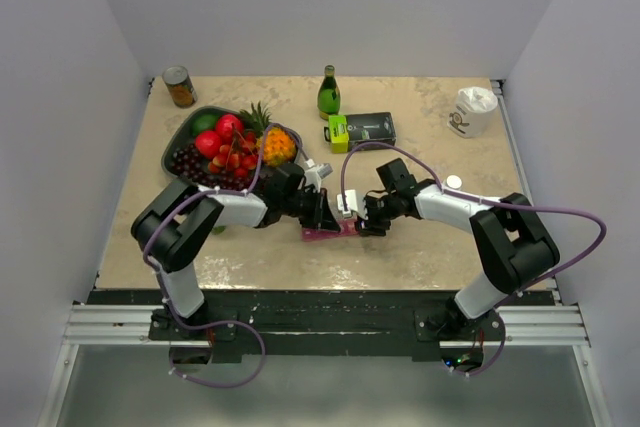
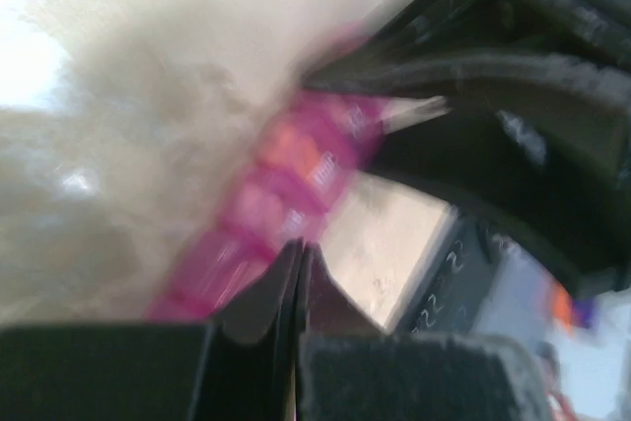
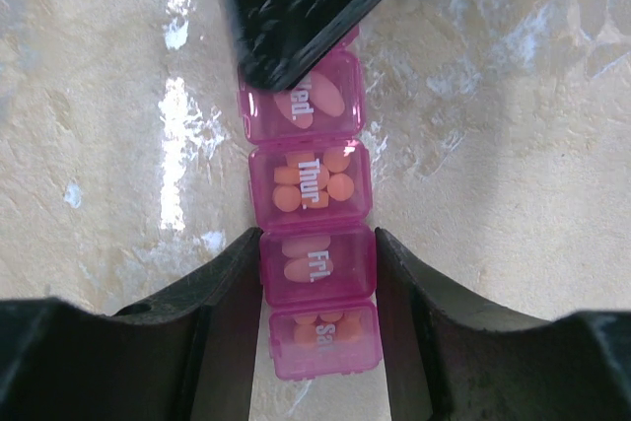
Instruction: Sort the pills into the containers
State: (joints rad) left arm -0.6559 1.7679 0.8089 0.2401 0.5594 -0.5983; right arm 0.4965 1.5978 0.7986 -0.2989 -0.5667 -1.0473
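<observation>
Clamped with the right claw [image 3: 317, 261] on the pink pill organiser [image 3: 311, 179], one finger on each long side of the Fri. compartment. Left claw [image 2: 298, 268] with fingers pressed together, tip over the Wed. lid, at 9 o'clock from that grip; touching or not, cannot tell. Orange pills [image 3: 286, 198] seen through the lids. Organiser flat on the bench [image 1: 430, 257], at 6 o'clock from the green bottle [image 1: 329, 93], near the front edge.

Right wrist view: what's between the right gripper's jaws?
The pink pill organiser: its Fri. compartment fills the gap of the right gripper, jaws against both sides. Clear in the right wrist view.
</observation>
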